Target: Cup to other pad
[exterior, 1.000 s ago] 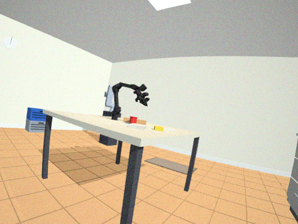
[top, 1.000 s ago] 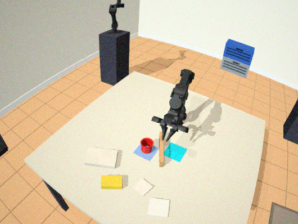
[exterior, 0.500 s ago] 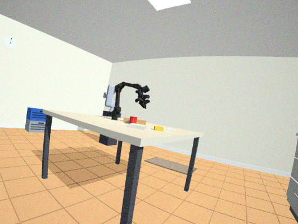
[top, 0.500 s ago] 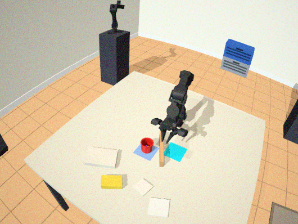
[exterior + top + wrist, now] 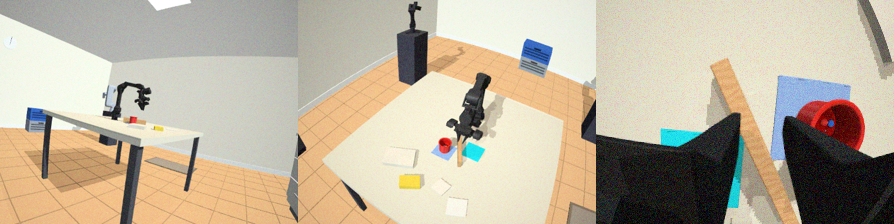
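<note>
Above the wooden bar (image 5: 459, 153) (image 5: 141, 122) (image 5: 748, 135), the pincer (image 5: 461, 140) (image 5: 142, 109) (image 5: 762, 122) hangs partly open, holding nothing.

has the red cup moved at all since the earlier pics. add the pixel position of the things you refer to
No, in the top view the red cup (image 5: 445, 148) (image 5: 133, 120) (image 5: 846, 125) stands at the same spot on the blue pad (image 5: 450, 155) (image 5: 791, 95), with no visible shift toward the wooden bar (image 5: 459, 155) (image 5: 141, 122) (image 5: 746, 125).
</note>
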`<state>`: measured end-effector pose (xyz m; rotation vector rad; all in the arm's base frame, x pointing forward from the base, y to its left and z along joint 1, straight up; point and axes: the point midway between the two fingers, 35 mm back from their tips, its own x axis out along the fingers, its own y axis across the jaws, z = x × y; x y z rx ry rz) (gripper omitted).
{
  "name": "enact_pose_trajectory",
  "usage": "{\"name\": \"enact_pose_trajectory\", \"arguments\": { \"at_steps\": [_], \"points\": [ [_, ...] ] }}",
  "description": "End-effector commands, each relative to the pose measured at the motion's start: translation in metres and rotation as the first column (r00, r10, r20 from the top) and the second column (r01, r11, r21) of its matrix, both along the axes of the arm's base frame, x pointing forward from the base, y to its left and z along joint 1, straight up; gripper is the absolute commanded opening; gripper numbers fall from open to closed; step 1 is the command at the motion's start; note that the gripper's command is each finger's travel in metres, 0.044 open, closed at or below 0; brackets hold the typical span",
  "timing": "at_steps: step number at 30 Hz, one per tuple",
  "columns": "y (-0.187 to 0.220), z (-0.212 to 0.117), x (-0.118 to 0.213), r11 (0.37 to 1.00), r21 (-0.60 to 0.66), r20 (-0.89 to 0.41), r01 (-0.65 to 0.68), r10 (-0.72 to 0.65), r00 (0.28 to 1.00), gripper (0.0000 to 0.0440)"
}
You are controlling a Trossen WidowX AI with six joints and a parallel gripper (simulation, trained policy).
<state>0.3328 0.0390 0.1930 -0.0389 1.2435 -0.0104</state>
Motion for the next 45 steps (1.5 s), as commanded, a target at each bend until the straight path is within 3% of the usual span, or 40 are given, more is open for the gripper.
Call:
{"name": "enact_pose_trajectory", "arguments": {
  "at_steps": [1,17,42,45],
  "points": [
    [-0.005,-0.005,-0.001,1.0,-0.02,-0.049,-0.015,0.014,0.999,0.0108],
    [-0.037,-0.037,-0.01,0.991,-0.078,-0.254,-0.104,0.082,0.964,0.0113],
    [-0.069,-0.126,-0.019,0.957,-0.046,-0.402,-0.285,0.244,0.883,0.0162],
    [-0.07,-0.134,-0.02,0.944,-0.037,-0.408,-0.326,0.284,0.868,0.0105]
  ]
}}
